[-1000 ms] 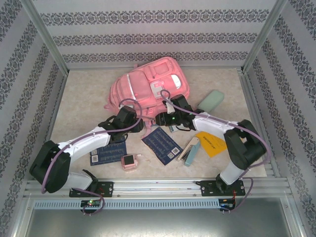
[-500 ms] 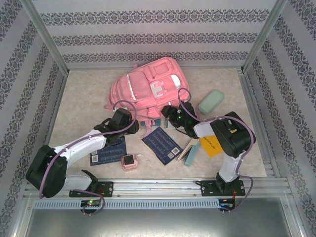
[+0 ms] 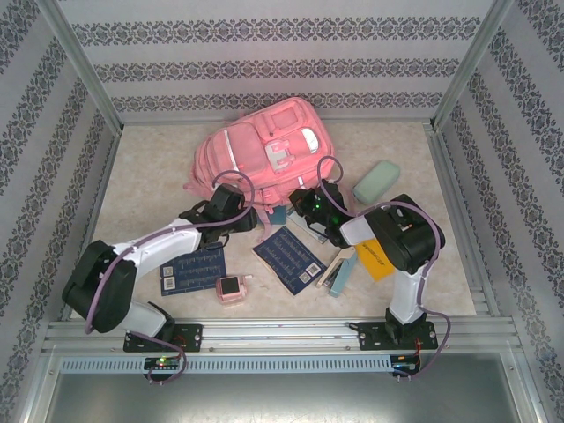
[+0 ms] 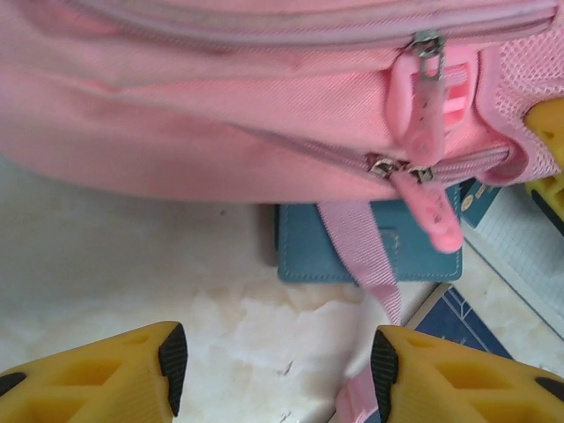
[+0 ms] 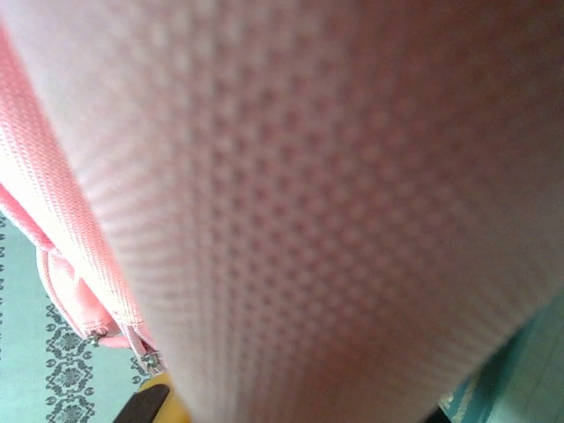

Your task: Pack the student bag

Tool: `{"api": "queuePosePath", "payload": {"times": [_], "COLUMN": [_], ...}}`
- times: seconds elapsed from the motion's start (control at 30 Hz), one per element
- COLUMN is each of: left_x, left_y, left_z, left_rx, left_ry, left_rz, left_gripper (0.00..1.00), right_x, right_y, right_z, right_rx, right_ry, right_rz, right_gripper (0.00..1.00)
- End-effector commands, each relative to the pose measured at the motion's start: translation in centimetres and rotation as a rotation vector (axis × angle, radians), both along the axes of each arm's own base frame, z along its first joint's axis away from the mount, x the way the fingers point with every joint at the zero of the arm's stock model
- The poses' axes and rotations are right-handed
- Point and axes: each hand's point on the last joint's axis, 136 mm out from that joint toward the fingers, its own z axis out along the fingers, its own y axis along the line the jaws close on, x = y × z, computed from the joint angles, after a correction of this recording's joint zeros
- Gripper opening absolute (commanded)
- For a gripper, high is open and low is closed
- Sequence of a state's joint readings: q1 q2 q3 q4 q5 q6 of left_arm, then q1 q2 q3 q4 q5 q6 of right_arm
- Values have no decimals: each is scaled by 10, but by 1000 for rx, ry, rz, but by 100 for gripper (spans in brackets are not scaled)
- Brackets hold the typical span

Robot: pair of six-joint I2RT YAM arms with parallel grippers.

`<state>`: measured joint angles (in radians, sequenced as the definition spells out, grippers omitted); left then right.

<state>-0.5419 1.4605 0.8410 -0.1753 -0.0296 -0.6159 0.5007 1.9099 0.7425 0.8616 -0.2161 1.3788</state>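
Right end effector (image 3: 298, 199) has shut (elbow folded) — at student bag (image 3: 256, 145).

Both arms reach forward and bend inward, wrists low and close together. The left gripper (image 4: 278, 374) stands parted; the right gripper (image 3: 298, 204) is closed.

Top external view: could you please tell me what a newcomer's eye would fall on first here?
The large pink fabric backpack dominates, lying at the far middle of the beige table. Both grippers meet its near edge: the left gripper open before the pink zip pulls, the right gripper shut against pink mesh. Nearer the camera lie dark blue printed booklets, a yellow card and a small pink square gadget.
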Motion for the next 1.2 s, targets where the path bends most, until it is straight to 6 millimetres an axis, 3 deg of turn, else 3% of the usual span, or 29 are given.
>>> {"api": "queuePosePath", "payload": {"times": [0.0,0.33,0.6,0.87,1.03,1.17], "left_x": [10,22,22,22,27,30], "left_y": [-7,-30,-43,-46,-51,-60], "left_z": [5,12,4,46,48,39], "left_rx": [22,16,-8,-409,-710,-817], "left_ry": [-17,31,94,-16,-4,42], "left_rz": [-24,-78,-91,117,237,269], "left_gripper": [61,64,62,57,56,50], "right_x": [4,-4,-8,-10,-11,-13], "right_y": [7,17,18,18,21,25], "right_z": [35,37,44,52,54,55], "right_rx": [56,63,77,104,124,139], "right_ry": [-70,-54,-60,-62,-62,-62], "right_rz": [-3,44,53,48,49,52], "right_gripper": [0,0,0,0,0,0]}}
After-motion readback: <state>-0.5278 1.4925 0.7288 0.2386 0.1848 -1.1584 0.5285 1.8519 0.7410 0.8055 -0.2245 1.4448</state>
